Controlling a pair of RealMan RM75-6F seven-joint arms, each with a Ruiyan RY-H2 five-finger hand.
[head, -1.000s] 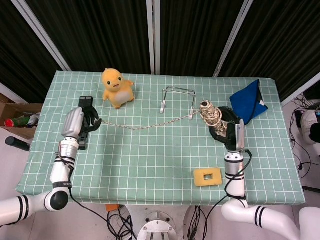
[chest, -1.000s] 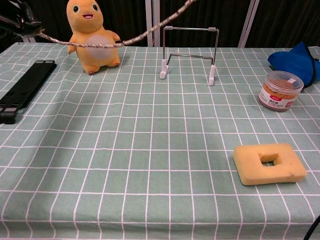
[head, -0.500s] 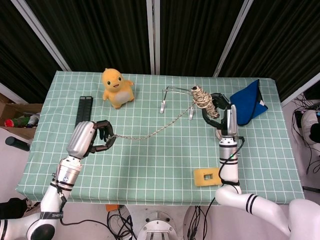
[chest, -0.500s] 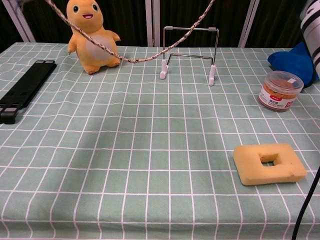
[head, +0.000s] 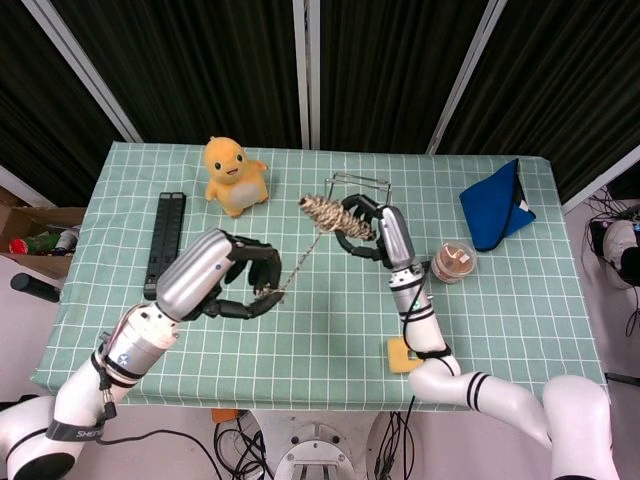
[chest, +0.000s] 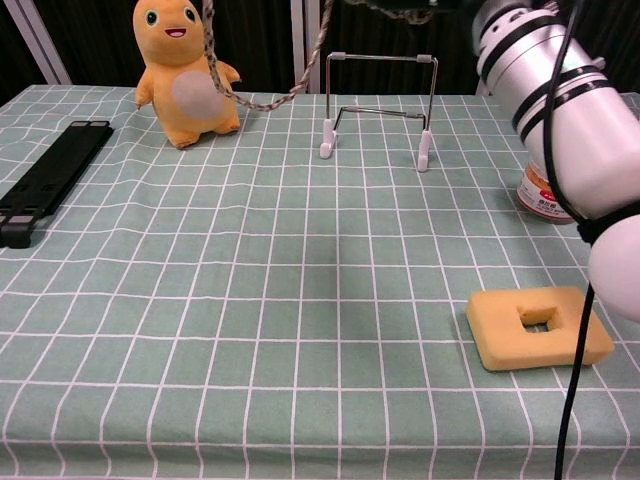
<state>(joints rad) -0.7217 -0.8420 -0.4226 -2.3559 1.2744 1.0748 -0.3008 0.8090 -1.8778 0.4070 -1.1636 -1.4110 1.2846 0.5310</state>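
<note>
- Both arms are raised over the middle of the table (head: 330, 330), working a length of rope (head: 296, 268) between them.
- The right hand (head: 362, 222) grips a wound bundle of rope (head: 322, 211), fingers wrapped round its near end; the bundle hangs in the air just in front of the wire stand (head: 357, 184).
- The left hand (head: 243, 288) has its fingers curled in, pinching the free end of the rope at the fingertips. The strand runs short and slanting up from there to the bundle.
- In the chest view the rope (chest: 212, 60) droops in a loop in front of the plush toy (chest: 184, 68); neither hand shows there, only the right forearm at the upper right.
- Step in hand, as a judgement: the line is being taken up between the hands, the free end brought in toward the bundle. The next move looks to call for a steady pinch by the left hand while the right turns or shifts the bundle, keeping the slack loop from snagging the stand or the toy.
- Against the frame a second ago: the hands were then far apart, left hand by the black bar (head: 164, 242) at the table's left, right hand near the blue cloth (head: 496, 207), with the rope stretched long between them. Both have since swung inward, and the span is much shorter.
- The jar (head: 455, 262), hidden under the right hand in that frame, now shows. The sponge (chest: 537, 327) lies where it was.
</note>
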